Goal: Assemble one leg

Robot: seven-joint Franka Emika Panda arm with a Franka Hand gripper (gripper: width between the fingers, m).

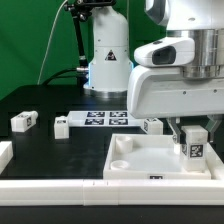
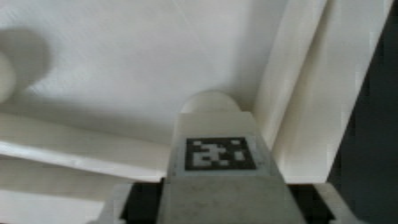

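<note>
My gripper (image 1: 193, 136) is shut on a leg (image 1: 193, 148), a small white block with a black-and-white marker tag. It holds the leg upright over the corner of the tabletop (image 1: 140, 160) at the exterior view's right, close to the raised rim. In the wrist view the leg (image 2: 221, 140) points down from between the fingers toward the tabletop's inner surface (image 2: 125, 90), next to the rim (image 2: 302, 90). Whether the leg's tip touches the tabletop I cannot tell.
Three loose legs lie on the black table, one (image 1: 23, 121) at the exterior view's left and one (image 1: 61, 126) on each side of the marker board (image 1: 100, 119). A white base with cables (image 1: 105, 60) stands at the back.
</note>
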